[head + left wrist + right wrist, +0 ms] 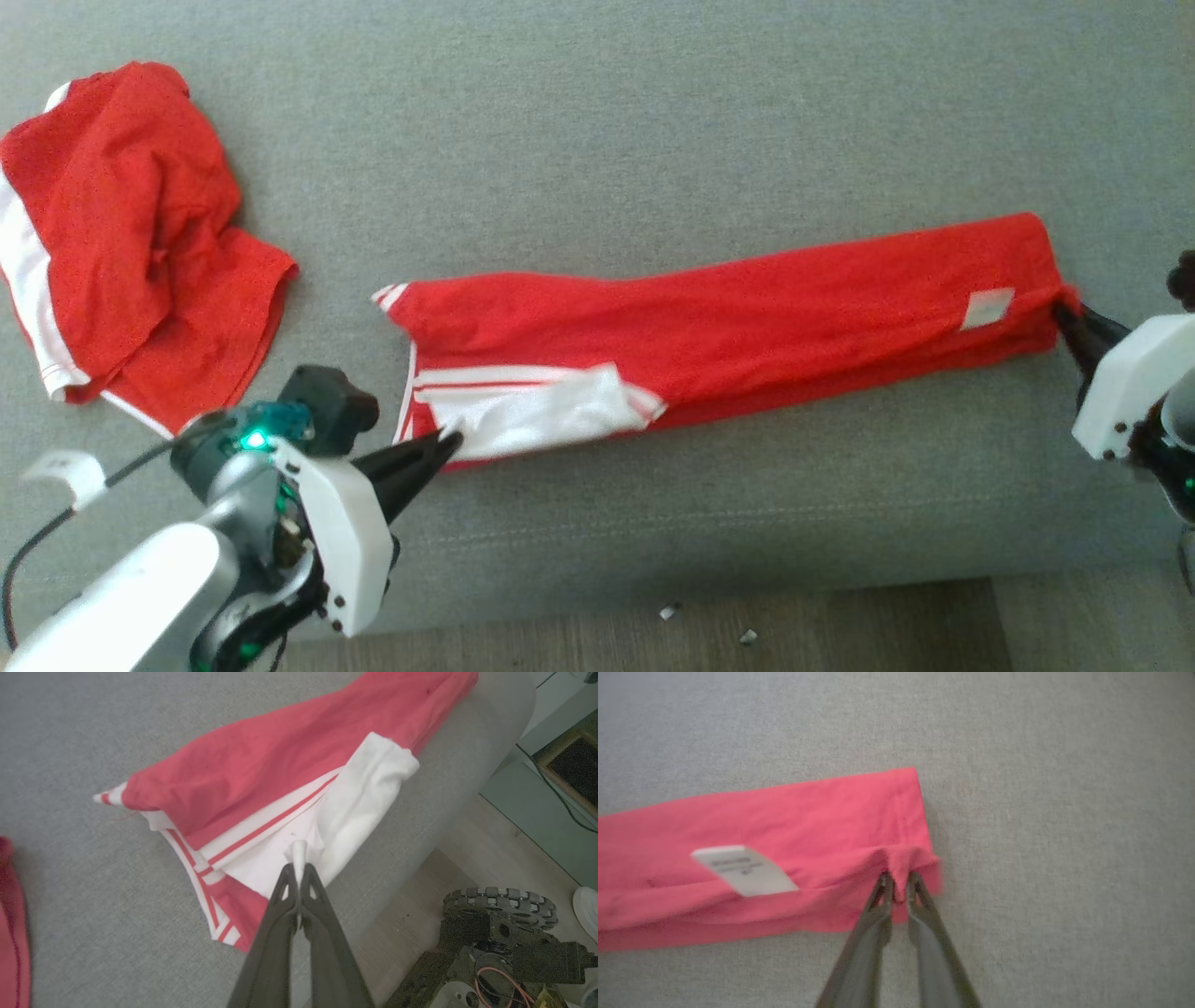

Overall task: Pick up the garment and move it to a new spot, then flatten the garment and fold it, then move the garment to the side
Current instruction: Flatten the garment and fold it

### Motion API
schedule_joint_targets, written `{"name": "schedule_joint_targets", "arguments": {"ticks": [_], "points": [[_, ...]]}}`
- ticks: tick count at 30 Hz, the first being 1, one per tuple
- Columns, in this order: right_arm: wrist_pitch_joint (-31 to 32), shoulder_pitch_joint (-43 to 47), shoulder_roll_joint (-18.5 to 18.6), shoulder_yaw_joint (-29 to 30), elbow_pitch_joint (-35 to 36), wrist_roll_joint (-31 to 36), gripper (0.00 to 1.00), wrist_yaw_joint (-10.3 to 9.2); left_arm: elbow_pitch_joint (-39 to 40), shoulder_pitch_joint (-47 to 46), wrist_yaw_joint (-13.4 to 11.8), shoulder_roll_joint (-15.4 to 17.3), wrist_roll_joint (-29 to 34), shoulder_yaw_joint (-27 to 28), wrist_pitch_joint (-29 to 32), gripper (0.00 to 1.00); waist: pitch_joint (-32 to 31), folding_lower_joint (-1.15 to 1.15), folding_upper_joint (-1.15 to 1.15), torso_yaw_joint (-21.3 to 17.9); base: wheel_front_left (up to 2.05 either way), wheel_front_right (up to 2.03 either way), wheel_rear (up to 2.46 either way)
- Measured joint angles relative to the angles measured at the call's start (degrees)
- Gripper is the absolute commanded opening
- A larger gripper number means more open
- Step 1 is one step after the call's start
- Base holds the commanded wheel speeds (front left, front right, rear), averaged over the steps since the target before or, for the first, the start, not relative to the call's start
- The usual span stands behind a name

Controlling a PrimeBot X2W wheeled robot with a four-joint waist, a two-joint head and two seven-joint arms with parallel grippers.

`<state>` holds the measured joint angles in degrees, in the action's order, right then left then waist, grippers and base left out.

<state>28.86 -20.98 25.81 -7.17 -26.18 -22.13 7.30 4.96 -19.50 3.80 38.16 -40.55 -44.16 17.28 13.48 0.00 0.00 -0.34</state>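
Garment: the long red garment [728, 327] is lying stretched from left to right across the grey cushion [653, 112], with its white-striped end at the left and its plain red end at the right.
Left gripper: the left gripper [451, 439] is sitting at the garment's near left corner, its fingers pressed together and pinching a small tuft of the white panel [364, 793].
Right gripper: the right gripper [1061, 313] is reaching in from the right, its fingers almost closed and nipping a puckered fold of the red hem.
Tag: a pale label [987, 308] is lying on the red cloth near the right end.
Other cloth: a second red piece [121, 233] with a white band is lying crumpled at the far left, apart from the stretched garment.
Floor: wooden boards [840, 625] are showing along the cushion's near edge, with two small pale scraps [668, 612] lying on them.
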Motion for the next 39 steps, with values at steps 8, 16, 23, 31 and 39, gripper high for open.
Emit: {"name": "schedule_joint_targets", "arguments": {"ticks": [8,16,23,31,39], "points": [[1.74,2.18,-0.94,5.84,5.48,1.37,1.0,0.0,-0.04,1.2,-2.66,-0.36,0.25,0.41,-1.79,1.0,-0.19,0.0,0.0,-0.13,0.0,0.0,0.0],[-5.91,5.3,-10.33,14.05,13.14,1.69,1.0,-0.01,-2.52,1.95,-9.84,-6.99,-2.13,8.92,-15.6,1.0,-2.68,0.0,0.0,-0.24,0.0,0.0,0.0],[-14.89,8.93,-15.08,10.66,16.62,1.58,1.0,-0.01,-7.16,5.95,-12.49,-14.39,-5.37,14.35,-28.33,1.0,-4.99,0.0,0.0,-0.62,0.0,0.0,0.0],[-23.48,12.54,-17.67,9.16,12.66,1.9,1.0,-0.01,-13.22,10.46,-10.51,-22.62,-5.73,20.25,-31.5,1.0,-6.26,0.0,0.0,-0.36,0.0,0.0,0.0],[-26.5,12.47,-17.86,9.25,7.69,2.24,1.0,-0.01,-15.85,10.7,-6.66,-25.86,0.82,25.72,-31.56,1.0,-6.09,0.0,0.0,0.43,0.0,0.0,0.0]]}}
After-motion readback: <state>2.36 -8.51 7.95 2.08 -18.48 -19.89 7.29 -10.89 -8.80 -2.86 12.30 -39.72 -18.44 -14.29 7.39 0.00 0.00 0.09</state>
